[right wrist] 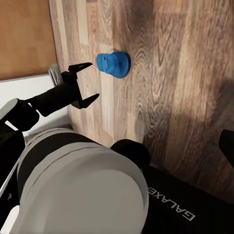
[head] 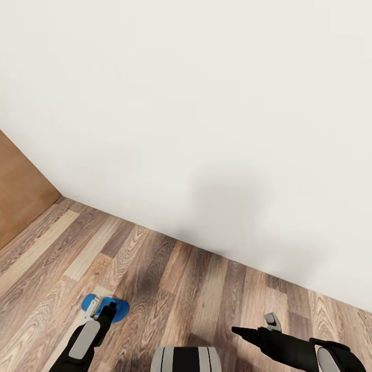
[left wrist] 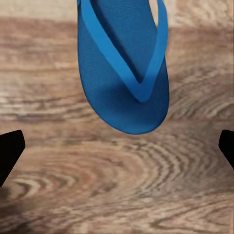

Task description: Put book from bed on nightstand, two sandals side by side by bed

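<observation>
One bright blue sandal (head: 122, 309) lies flat on the wood-plank floor, straps up. My left gripper (head: 103, 309) hangs just above it, pointing down. In the left wrist view the sandal (left wrist: 124, 63) sits beyond the open left gripper (left wrist: 117, 151), whose black fingertips (left wrist: 9, 151) stand far apart with bare floor between them. The right wrist view shows the same sandal (right wrist: 113, 63) with the left gripper (right wrist: 94, 80) spread open beside it, not touching. My right gripper (head: 253, 325) hovers open over bare floor, holding nothing. The book, bed and nightstand are out of view.
A plain white wall (head: 206, 129) rises close ahead, meeting the floor along a diagonal line. A brown door (head: 20, 191) stands at the left. My own base (right wrist: 78, 190) shows below the arms. Wood floor (head: 196, 289) stretches between the arms and the wall.
</observation>
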